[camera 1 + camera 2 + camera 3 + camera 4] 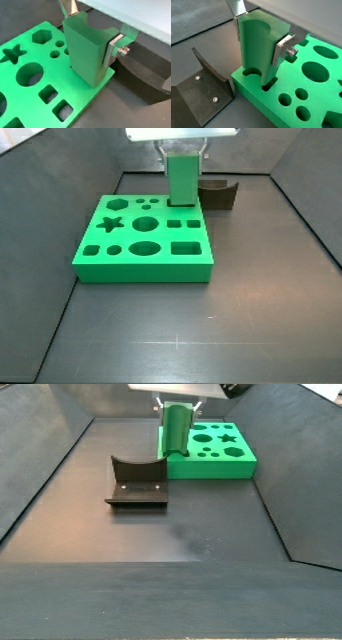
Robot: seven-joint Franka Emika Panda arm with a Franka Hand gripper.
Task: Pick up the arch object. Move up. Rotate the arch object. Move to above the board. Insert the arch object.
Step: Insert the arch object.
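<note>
Gripper clamped on arch object, upright at corner of board. I see its lower end over arch-shaped cutout in a wrist view. I judge pick, lift, rotate, move done; insertion under way, not fully seated. Fixture stands empty beside board.
</note>
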